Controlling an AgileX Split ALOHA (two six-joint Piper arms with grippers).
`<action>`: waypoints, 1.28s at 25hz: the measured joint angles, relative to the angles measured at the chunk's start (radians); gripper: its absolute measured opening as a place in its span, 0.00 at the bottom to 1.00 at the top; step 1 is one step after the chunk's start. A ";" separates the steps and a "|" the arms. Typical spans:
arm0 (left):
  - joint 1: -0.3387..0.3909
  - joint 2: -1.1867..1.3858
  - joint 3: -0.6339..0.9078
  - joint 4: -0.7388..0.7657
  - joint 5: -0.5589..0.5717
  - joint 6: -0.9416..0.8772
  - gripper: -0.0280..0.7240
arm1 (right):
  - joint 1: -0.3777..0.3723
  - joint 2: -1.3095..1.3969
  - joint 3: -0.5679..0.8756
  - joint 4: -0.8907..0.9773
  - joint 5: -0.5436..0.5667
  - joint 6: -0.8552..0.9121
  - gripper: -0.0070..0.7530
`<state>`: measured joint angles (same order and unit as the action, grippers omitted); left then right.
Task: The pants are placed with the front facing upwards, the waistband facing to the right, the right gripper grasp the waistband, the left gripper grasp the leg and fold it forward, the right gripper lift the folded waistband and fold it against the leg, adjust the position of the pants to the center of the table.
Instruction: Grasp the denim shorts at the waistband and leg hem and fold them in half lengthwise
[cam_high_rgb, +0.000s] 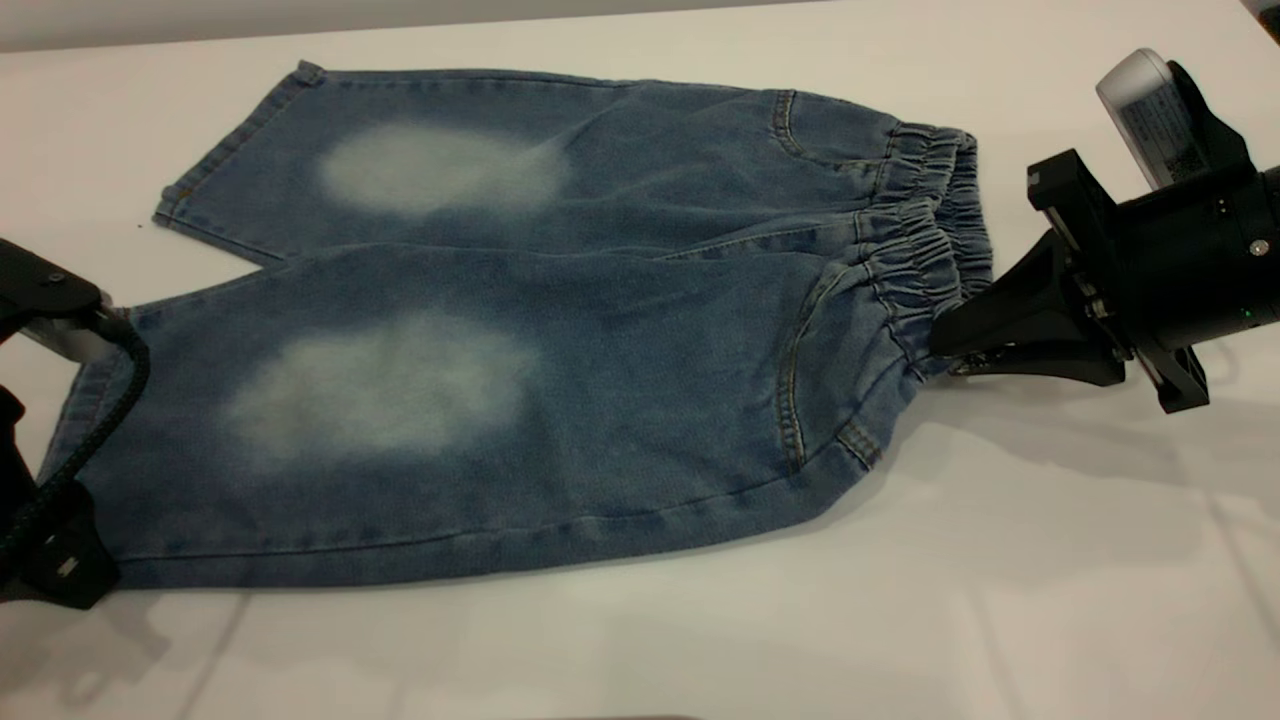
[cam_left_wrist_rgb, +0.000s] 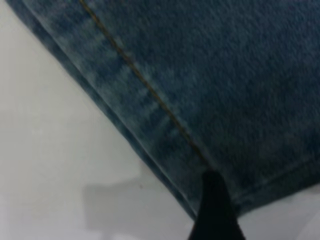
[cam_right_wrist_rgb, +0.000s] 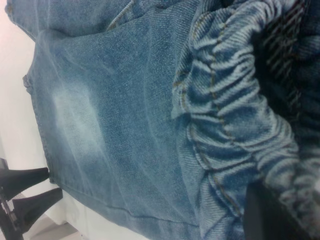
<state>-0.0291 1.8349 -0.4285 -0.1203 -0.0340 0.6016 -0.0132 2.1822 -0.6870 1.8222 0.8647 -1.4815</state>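
While the short blue denim pants (cam_high_rgb: 520, 330) lie spread flat with their front side up on the large plain white tabletop (cam_high_rgb: 1000, 580), the black angular right gripper (cam_high_rgb: 945, 340) with its white labelled cylinder reaches in from the right edge of the exterior view and meets the near end of the gathered, ruffled elastic waistband (cam_high_rgb: 925, 260). Its dark tapered fingers touch the bunched denim there, and in the right wrist view the ruffled band (cam_right_wrist_rgb: 235, 125) fills the space just in front of the camera with one dark finger (cam_right_wrist_rgb: 265, 210) pressed against it, so the gripper appears clenched on the waistband. Each leg carries a pale faded oval, the far one (cam_high_rgb: 440, 168) and the near one (cam_high_rgb: 385, 385), and tan stitching runs along the pocket seams close to the waistband. The legs point toward the left side of the table, the near leg overlapping the far one along the middle. At the hem of the near leg, by the left edge of the exterior view, sits the black left gripper (cam_high_rgb: 55, 560) with a braided cable looping over the cloth. In the left wrist view one dark fingertip (cam_left_wrist_rgb: 215, 210) rests right at the corner of the stitched hem (cam_left_wrist_rgb: 150, 95), touching the denim, yet that gripper is open, not clenched on the cloth. In the right wrist view the left gripper's two fingers (cam_right_wrist_rgb: 30, 192) show far off at the leg's end, with a gap between them.
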 joint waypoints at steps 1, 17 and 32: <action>0.000 0.001 0.000 0.000 -0.013 0.000 0.65 | 0.000 0.000 0.000 -0.001 0.000 0.000 0.05; 0.000 0.067 -0.009 0.001 -0.066 0.000 0.54 | -0.001 0.000 0.000 -0.011 0.000 -0.001 0.05; 0.002 -0.090 -0.011 0.005 0.090 -0.001 0.11 | -0.033 -0.001 0.000 -0.136 0.119 0.052 0.05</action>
<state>-0.0271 1.7450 -0.4392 -0.1155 0.0558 0.6007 -0.0463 2.1814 -0.6870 1.6860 0.9835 -1.4295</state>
